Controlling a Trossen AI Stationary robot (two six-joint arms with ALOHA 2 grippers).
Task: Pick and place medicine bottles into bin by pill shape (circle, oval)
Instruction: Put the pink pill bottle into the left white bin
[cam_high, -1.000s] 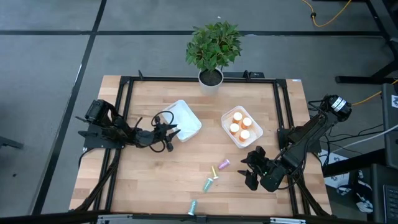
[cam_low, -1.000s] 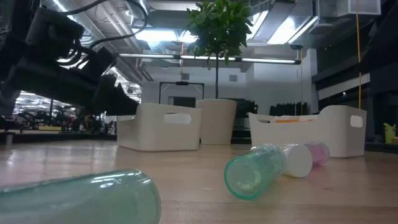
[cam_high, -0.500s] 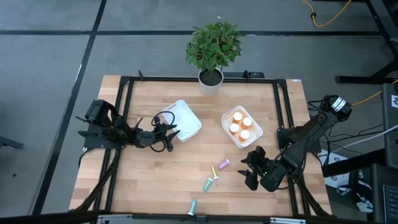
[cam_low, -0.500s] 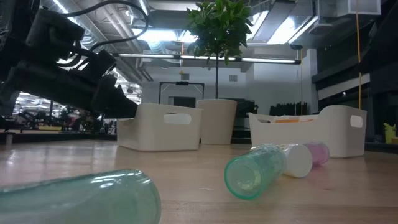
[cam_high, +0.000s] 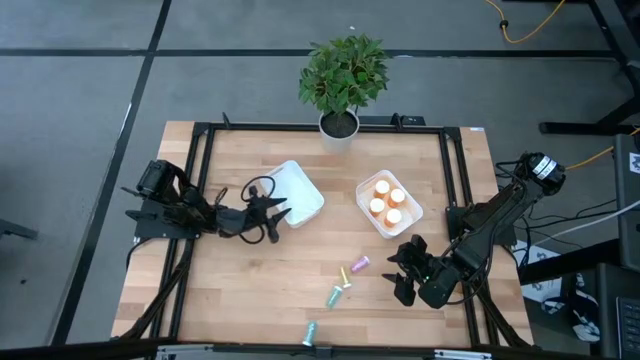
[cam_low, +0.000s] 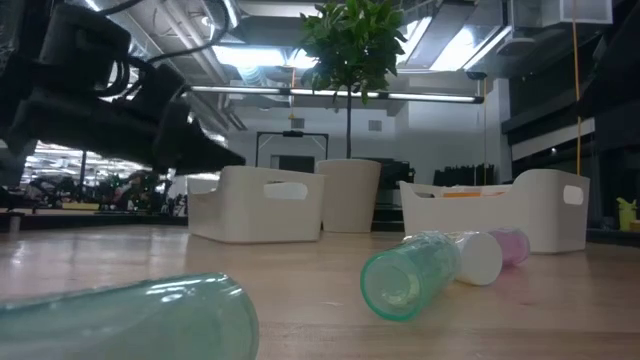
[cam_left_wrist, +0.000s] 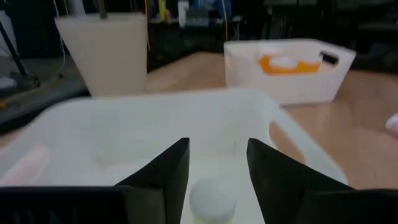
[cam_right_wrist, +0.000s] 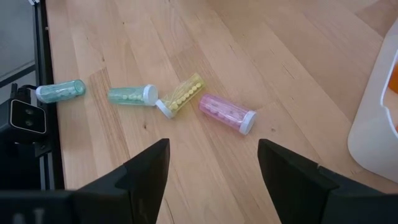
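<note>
Loose medicine bottles lie on their sides near the table's front: a purple one, a yellow-green one and two pale teal ones. They also show in the right wrist view as purple, yellow-green and teal. Several orange bottles stand in the right white tray. My left gripper is open at the near left rim of the left white tray. A round white cap shows between its fingers, inside the tray. My right gripper is open and empty, right of the loose bottles.
A potted plant stands at the table's far edge, behind the trays. A black frame runs round the table top. Bare wood lies between the trays and the loose bottles. One teal bottle lies at the very front edge.
My left arm has moved a little upward. The bottles and my right arm have kept still.
</note>
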